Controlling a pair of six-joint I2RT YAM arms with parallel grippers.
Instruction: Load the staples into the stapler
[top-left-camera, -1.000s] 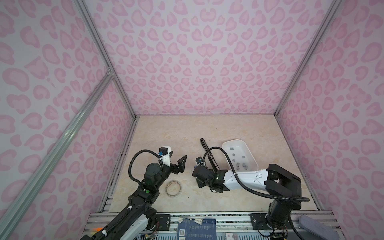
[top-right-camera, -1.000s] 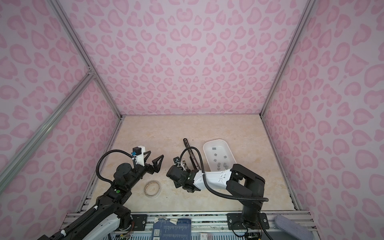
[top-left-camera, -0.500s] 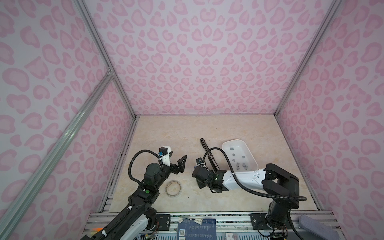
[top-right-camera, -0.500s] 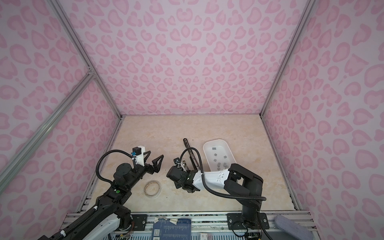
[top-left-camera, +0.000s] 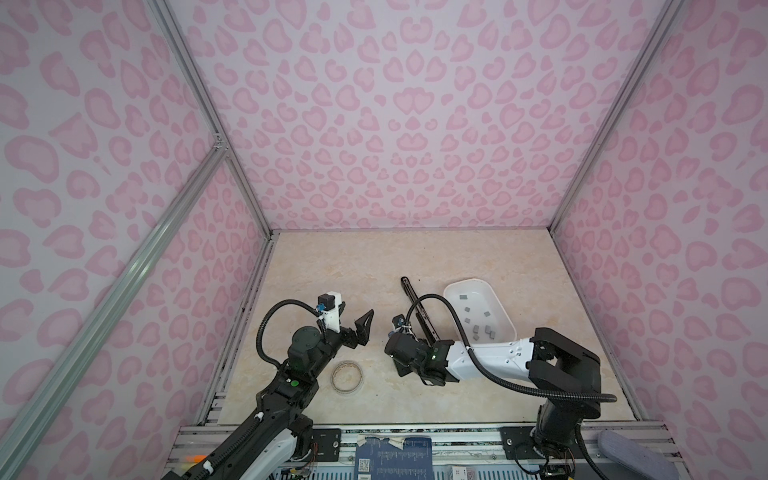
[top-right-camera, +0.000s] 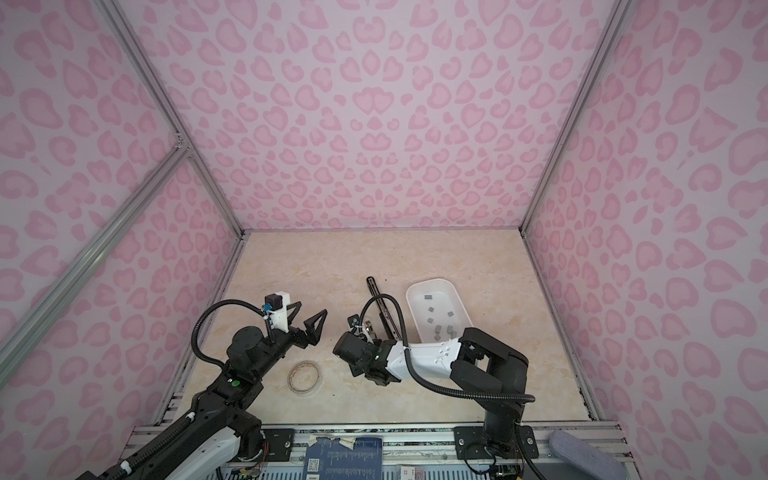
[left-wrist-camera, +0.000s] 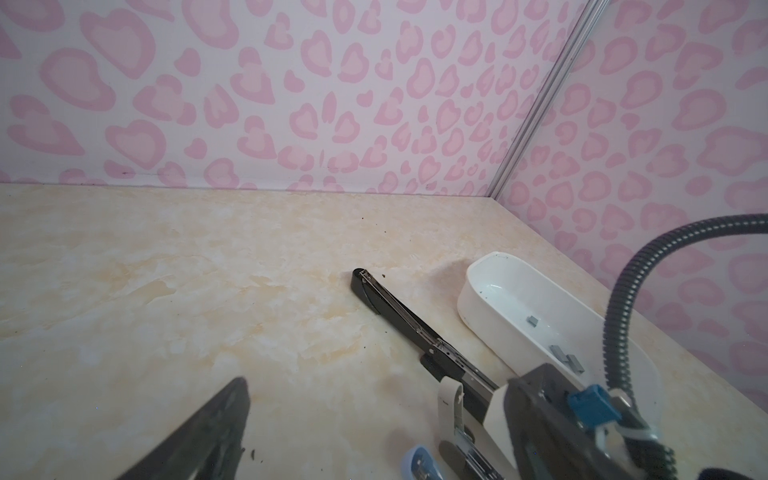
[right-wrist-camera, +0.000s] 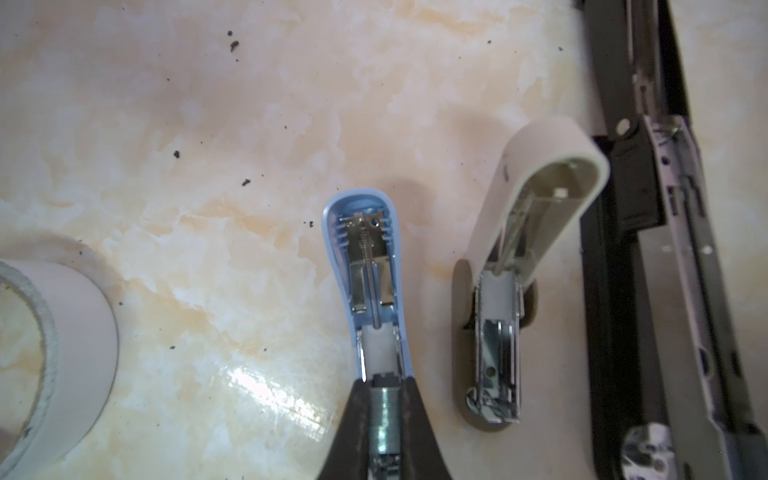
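1. Staples (top-left-camera: 477, 329) lay loose in the white tray (top-left-camera: 467, 281).
2. Right gripper (right-wrist-camera: 384, 388) pinched one staple strip (right-wrist-camera: 384, 419) over the open blue stapler (right-wrist-camera: 365, 253).
3. Left gripper (top-right-camera: 305, 319) hung nearby, fingers spread wide.

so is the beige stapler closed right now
No, the beige stapler sits with its lid swung open, its metal magazine exposed.

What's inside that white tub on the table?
Several small grey staple strips lie loose in the white tub. Its near end is hidden by the right arm, so more may lie there.
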